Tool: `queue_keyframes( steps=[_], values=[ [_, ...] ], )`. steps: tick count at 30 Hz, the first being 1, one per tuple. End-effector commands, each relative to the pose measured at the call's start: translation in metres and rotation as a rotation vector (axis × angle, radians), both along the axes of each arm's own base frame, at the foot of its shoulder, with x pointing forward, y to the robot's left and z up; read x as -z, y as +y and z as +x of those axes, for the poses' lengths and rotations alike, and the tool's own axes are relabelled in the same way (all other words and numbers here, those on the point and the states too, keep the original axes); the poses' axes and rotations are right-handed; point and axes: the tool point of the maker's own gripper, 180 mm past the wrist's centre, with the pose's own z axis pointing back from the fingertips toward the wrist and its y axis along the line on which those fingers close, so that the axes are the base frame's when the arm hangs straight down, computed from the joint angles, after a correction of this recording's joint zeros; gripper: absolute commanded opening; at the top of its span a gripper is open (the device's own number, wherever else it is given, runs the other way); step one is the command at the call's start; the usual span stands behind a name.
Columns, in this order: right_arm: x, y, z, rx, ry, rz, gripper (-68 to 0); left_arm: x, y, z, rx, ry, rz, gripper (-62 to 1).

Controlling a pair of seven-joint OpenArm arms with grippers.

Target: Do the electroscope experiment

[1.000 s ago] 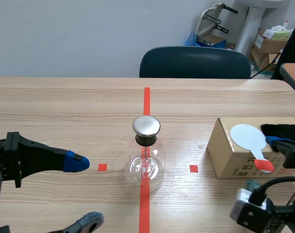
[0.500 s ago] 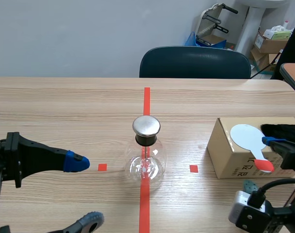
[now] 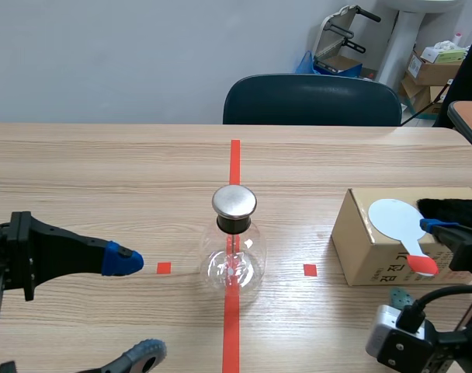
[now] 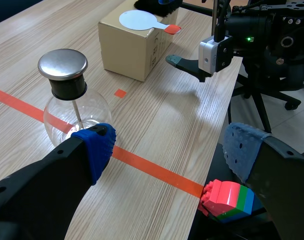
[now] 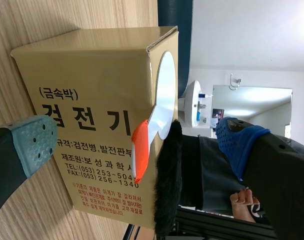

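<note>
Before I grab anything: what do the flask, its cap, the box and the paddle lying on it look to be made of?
Flask: clear glass, glossy and see-through, with highlights.
Cap: brushed metal with a dull sheen, on a black, likely rubber, stopper.
Box: brown cardboard, matte, printed.
Paddle: probably plastic, a smooth white disc with an orange-red handle.

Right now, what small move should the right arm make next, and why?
Probably ease the right arm's open jaws forward and shut them on the paddle's orange handle: it lies ahead between them, and the white paddle rests ungripped on the cardboard box beside the black fur.
</note>
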Motion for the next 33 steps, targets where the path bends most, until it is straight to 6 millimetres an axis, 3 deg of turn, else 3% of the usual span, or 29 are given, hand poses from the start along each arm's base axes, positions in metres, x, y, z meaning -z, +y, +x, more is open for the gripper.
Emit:
queue_keyframes(
  steps=[1,5,15,25,29,33],
  values=[
    [-0.0086,-0.001,0.0054,-0.002,-0.033,-0.01,0.4,-0.0092,-0.0062,-0.0002,0.007,-0.011,-0.039,-14.4],
    [-0.0086,-0.0011,0.0054,-0.002,-0.033,-0.01,-2.8,-0.0092,-0.0062,-0.0002,0.007,-0.011,-0.039,-14.4],
    [-0.0086,-0.0012,0.0055,-0.001,-0.033,-0.01,-25.1,-0.0091,-0.0062,-0.0003,0.008,-0.011,-0.038,-14.4],
    [-0.0086,-0.0017,0.0056,0.002,-0.033,-0.011,-49.7,-0.0086,-0.0061,-0.0004,0.008,-0.01,-0.035,-14.4],
    [-0.0085,-0.0017,0.0056,0.001,-0.033,-0.011,-66.3,-0.0086,-0.0061,-0.0004,0.008,-0.01,-0.035,-14.4],
    [-0.0083,-0.0014,0.0055,-0.001,-0.032,-0.014,-66.9,-0.0086,-0.0061,-0.0003,0.008,-0.01,-0.036,-14.4]
  ],
)
